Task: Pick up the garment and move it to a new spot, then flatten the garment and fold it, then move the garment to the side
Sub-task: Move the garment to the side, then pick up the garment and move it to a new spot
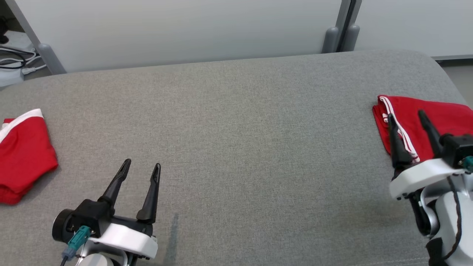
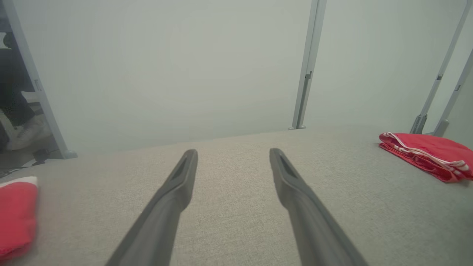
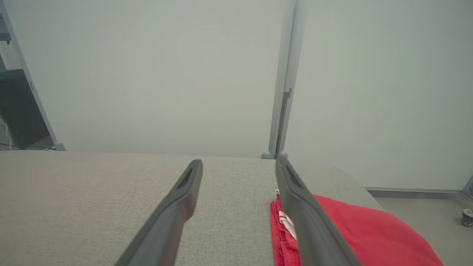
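Observation:
A folded red garment [image 1: 443, 118] with white stripes along its left edge lies at the right end of the grey padded surface [image 1: 236, 129]. My right gripper [image 1: 405, 114] is open over that striped edge. In the right wrist view the right gripper [image 3: 239, 159] has one finger across the garment [image 3: 362, 229], with mostly bare fabric surface in the gap. It does not touch the cloth. My left gripper [image 1: 142, 163] stands open and empty at the lower left. In the left wrist view the left gripper [image 2: 232, 151] points at the far edge, with the garment [image 2: 425, 147] off to the right.
A second red garment [image 1: 22, 155] with a white band lies at the surface's left end, also seen at the left [image 2: 14, 214]. Pale partition panels with grey posts [image 1: 336, 37] stand behind the far edge. Cables [image 1: 14, 59] lie on the floor at the far left.

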### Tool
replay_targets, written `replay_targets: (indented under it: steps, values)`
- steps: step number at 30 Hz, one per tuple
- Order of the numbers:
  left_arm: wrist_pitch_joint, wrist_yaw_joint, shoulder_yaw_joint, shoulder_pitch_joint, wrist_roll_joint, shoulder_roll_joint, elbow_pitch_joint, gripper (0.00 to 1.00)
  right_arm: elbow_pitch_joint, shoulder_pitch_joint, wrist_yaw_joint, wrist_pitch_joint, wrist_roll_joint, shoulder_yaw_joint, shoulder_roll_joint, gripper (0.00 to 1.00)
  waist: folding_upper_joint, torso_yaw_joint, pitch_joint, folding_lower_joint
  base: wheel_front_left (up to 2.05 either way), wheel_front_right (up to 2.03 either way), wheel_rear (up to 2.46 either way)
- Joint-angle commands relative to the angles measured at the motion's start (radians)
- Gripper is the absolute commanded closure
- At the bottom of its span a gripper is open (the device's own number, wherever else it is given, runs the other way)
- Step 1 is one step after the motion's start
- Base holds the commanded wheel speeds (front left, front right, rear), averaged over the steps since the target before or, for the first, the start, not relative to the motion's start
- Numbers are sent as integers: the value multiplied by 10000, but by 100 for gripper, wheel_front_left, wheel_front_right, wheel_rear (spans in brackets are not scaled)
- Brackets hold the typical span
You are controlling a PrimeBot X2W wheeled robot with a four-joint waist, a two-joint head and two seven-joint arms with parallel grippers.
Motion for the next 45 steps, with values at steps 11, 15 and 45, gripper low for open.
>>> replay_targets:
  steps: [11,15,45]
  values:
    - [-49,124,1311,507,567,-237,-94,0,-666,1387,-2,-132,-348,655,569,0,0,13,-645,0,0,0,0]
    - [-49,123,1481,658,679,-327,-17,0,-771,1680,-2,-132,-398,621,755,0,0,75,-746,0,0,0,0]
    - [-49,67,1866,605,772,-543,19,0,-1070,1640,-2,-132,-655,727,1072,0,0,4236,112,0,0,0,0]
